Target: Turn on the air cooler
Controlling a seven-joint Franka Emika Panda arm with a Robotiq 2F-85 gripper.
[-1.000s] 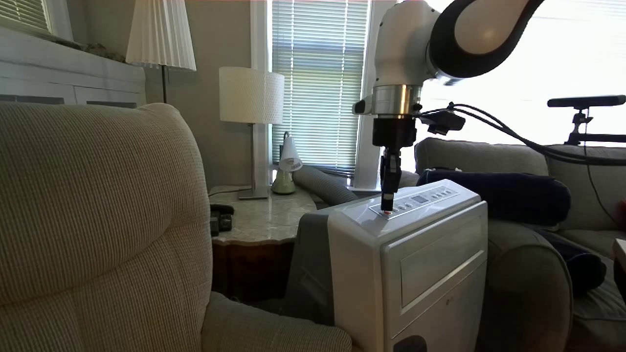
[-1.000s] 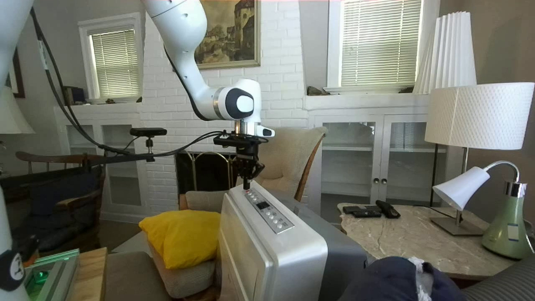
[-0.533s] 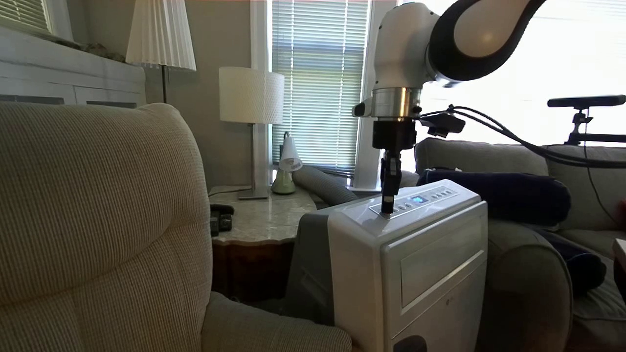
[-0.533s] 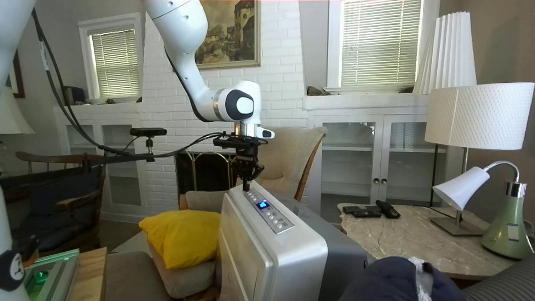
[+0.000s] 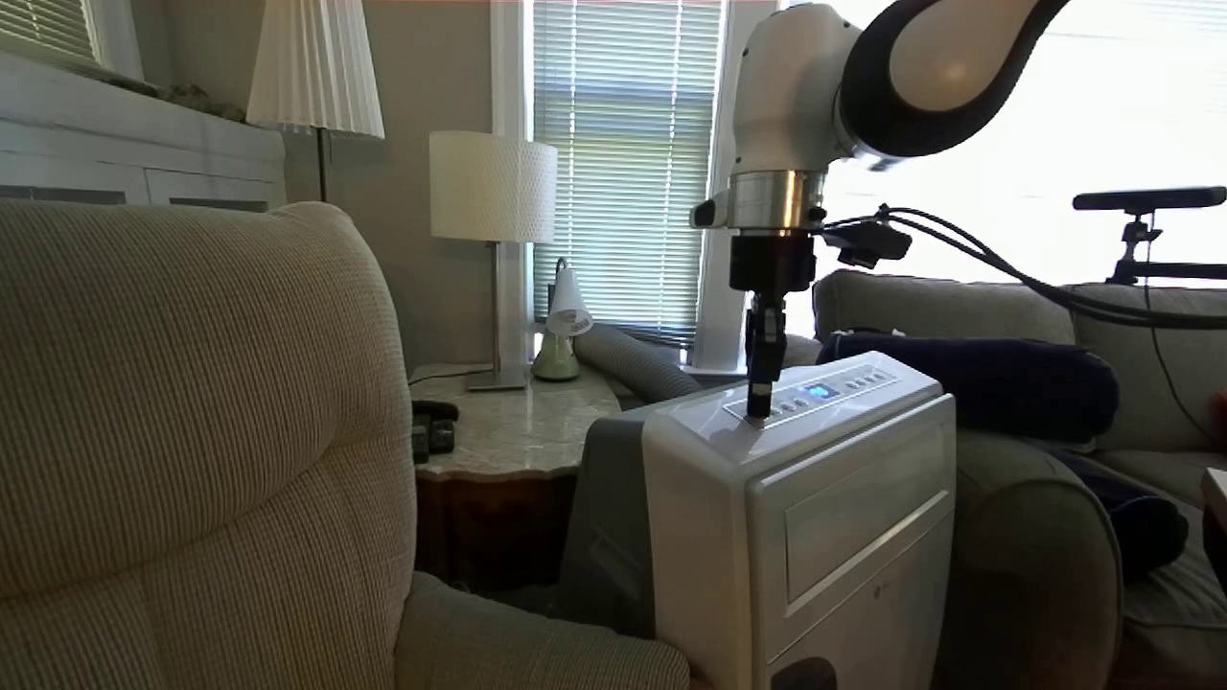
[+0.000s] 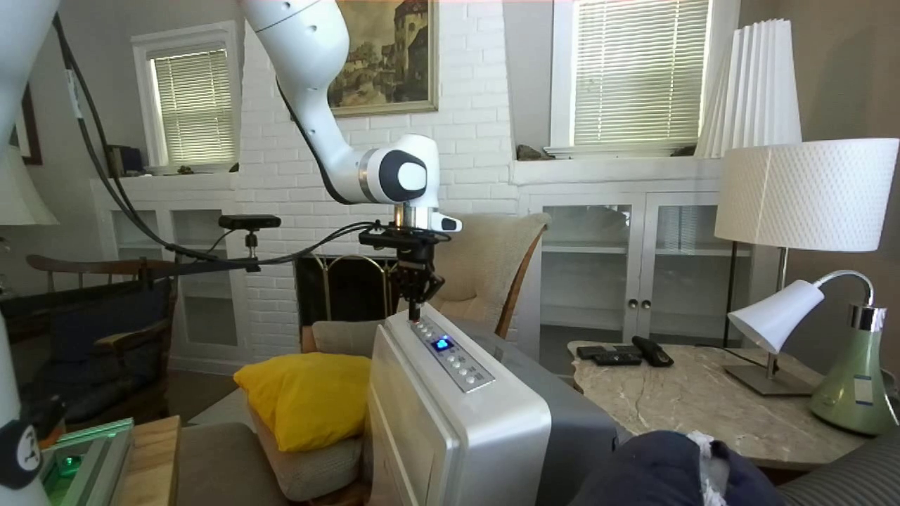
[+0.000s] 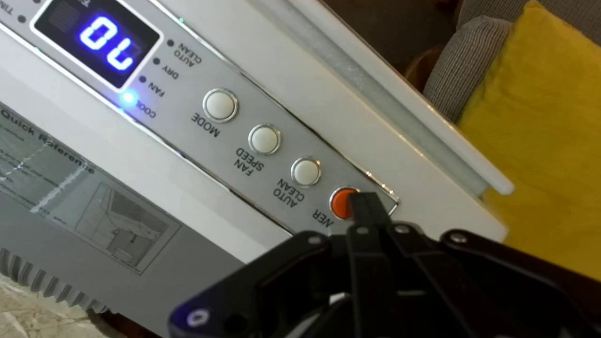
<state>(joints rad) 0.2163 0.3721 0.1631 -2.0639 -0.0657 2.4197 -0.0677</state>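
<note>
The air cooler (image 5: 853,537) is the white boxy appliance in both exterior views (image 6: 485,429). Its control panel shows in the wrist view, upside down, with a row of white buttons and an orange power button (image 7: 341,203) at the end. The display (image 7: 98,40) is lit with blue digits, and a blue light glows beside COOL. The lit display also shows in both exterior views. My gripper (image 7: 368,204) is shut with nothing between its fingers. It points straight down, its fingertips (image 5: 758,410) at the orange button and covering part of it; they appear to touch it.
A beige armchair (image 5: 211,402) stands beside the cooler. A yellow pillow (image 6: 309,397) lies by its front. A marble-topped table (image 6: 654,393) with lamps and remotes stands behind it. A dark blue bundle (image 5: 978,383) lies on the sofa. Cables (image 6: 309,253) trail from the wrist.
Over the last second my gripper has moved slightly down onto the panel, and the display has gone from dark to lit blue. In the last half second there is almost no movement.
</note>
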